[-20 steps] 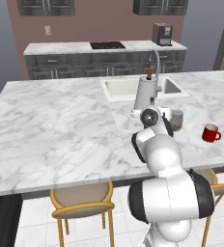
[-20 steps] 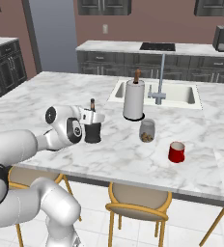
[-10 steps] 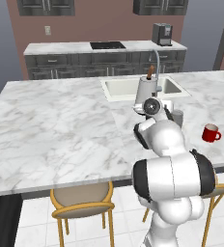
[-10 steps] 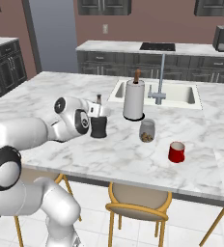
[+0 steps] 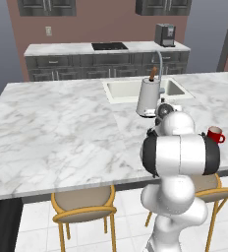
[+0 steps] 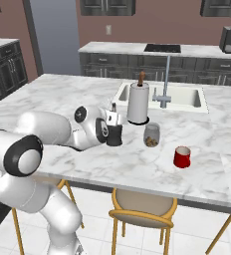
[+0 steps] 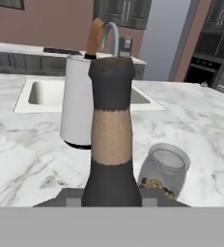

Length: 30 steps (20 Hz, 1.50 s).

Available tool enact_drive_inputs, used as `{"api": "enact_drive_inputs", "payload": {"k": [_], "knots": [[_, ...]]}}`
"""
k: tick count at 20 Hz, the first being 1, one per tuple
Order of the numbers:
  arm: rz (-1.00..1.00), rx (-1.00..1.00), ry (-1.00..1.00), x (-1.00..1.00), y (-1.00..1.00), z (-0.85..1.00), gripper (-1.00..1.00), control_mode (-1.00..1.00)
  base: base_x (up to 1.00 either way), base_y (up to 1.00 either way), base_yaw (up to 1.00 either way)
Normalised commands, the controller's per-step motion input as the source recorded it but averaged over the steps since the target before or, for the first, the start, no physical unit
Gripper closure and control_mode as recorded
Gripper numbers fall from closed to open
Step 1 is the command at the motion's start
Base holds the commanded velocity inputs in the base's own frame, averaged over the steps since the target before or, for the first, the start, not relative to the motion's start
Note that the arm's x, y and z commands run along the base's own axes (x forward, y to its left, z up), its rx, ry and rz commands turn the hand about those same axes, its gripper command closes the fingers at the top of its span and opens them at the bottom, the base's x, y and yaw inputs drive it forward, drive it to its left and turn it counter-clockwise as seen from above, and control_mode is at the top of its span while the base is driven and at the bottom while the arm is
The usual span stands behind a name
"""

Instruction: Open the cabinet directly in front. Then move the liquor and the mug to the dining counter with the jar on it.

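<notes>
Gripper (image 6: 113, 130) clenched the liquor (image 6: 114, 133) upright on the dining counter (image 6: 62, 99), just beside the jar (image 6: 151, 135), mug (image 6: 182, 157) farther off past the jar.

Arm, carrying liquor (image 6: 114, 133): swung further across dining counter (image 6: 62, 99) toward 3 o'clock in right base view; bottle closer to jar (image 6: 151, 134) and paper towel roll (image 6: 138, 102) than a second ago.
</notes>
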Motion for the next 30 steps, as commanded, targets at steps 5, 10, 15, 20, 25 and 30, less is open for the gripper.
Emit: {"api": "enact_drive_inputs", "payload": {"k": [5,10,15,20,25,30], "knots": [[0.02,0.00,-0.09,0.06,-0.11,-0.16,1.00,-1.00,0.00,0.00,0.00],[0.00,0.00,-0.07,0.29,-0.03,-0.05,1.00,-1.00,0.00,0.00,0.00],[0.00,0.02,-0.01,0.28,0.00,-0.11,1.00,-1.00,0.00,0.00,0.00],[0.00,0.01,0.00,0.20,0.00,-0.26,1.00,-1.00,0.00,0.00,0.00],[0.00,0.00,0.00,0.13,-0.02,-0.43,1.00,-1.00,0.00,0.00,0.00],[0.00,0.00,0.00,0.03,-0.01,-0.57,1.00,-1.00,0.00,0.00,0.00]]}}
